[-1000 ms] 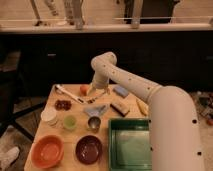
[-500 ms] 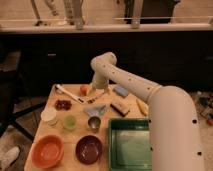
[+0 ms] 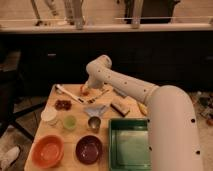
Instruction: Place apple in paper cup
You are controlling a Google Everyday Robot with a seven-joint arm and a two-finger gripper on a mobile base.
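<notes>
In the camera view, the white arm point(image 3: 125, 87) reaches in from 4 o'clock over the wooden worktop point(image 3: 58, 131) and bends down toward its far edge. The gripper point(image 3: 86, 90) hangs at about 11 o'clock on the worktop, right at the apple point(image 3: 83, 91). Its fingers are spread wide. Whether they touch the fruit cannot be told, because the wrist covers most of it. The apple sits on the worktop, with only its orange-red left side showing.

The paper cup point(image 3: 49, 115) stands upright near the left edge at 9 o'clock, at about 7 o'clock from the apple and well apart from it. Just beside the cup at 3 o'clock is a pale green cup point(image 3: 70, 122), and then a small metal cup point(image 3: 93, 123). A dark berry cluster point(image 3: 63, 104) lies between the apple and the paper cup. Along the near edge, from left to right, are an orange bowl point(image 3: 48, 150), a dark purple bowl point(image 3: 89, 149) and a green tray point(image 3: 129, 150).
</notes>
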